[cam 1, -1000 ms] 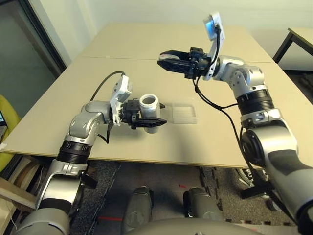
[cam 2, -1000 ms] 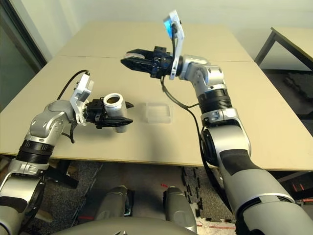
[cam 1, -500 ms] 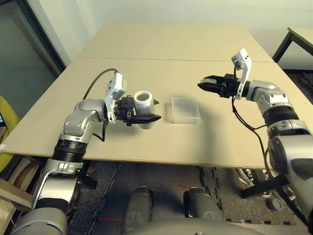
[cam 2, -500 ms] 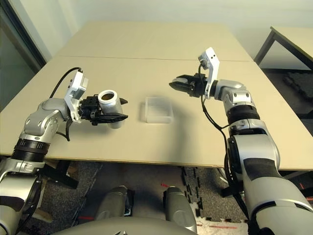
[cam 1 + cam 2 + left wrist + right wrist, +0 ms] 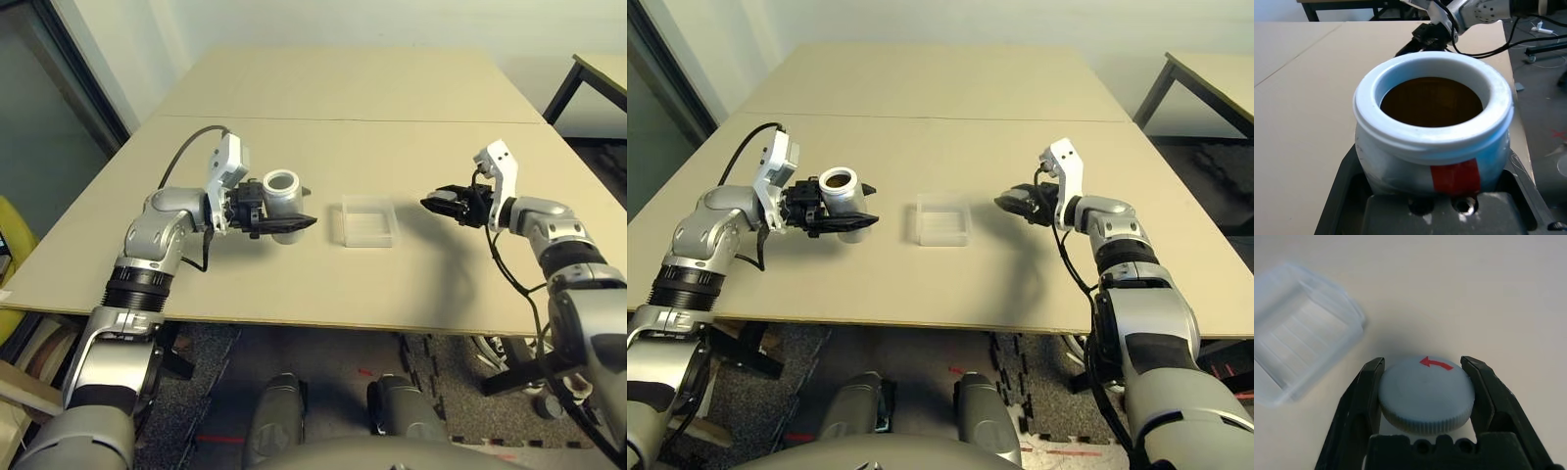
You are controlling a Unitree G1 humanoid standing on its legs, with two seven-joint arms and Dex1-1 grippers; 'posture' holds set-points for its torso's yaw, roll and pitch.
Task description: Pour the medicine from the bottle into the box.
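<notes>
The small grey-white plastic bottle with a red label band (image 5: pixel 1454 171) is clenched between the two black fingers of the left gripper (image 5: pixel 309 207), its open mouth upward and a dark brown interior showing. It is over the near half of the large beige table (image 5: pixel 338 88), left of the shallow clear plastic box with rounded corners (image 5: pixel 368 223). The box stands on the tabletop between the two grippers, closer to the near edge than to the far one, and a bare strip of table separates it from the bottle. The left gripper's fingertips reach past the bottle toward the box. On the other side, between the box and the table's right edge, the right gripper (image 5: pixel 1422 361) grasps the round grey ribbed cap with a red arrow (image 5: pixel 1426 396) — a finger against either side — and hangs just beside the box rather than over it. A soft shadow (image 5: pixel 449 257) falls on the tabletop near that gripper. A thin black cable (image 5: pixel 509 269) runs along the silver right arm, and another, dark and curved (image 5: pixel 186 147), arches above the left wrist. Past the right edge stands a second beige table with dark legs (image 5: pixel 607 73); by the near left corner is something bright yellow (image 5: pixel 15 230) — its full shape is cut off.
</notes>
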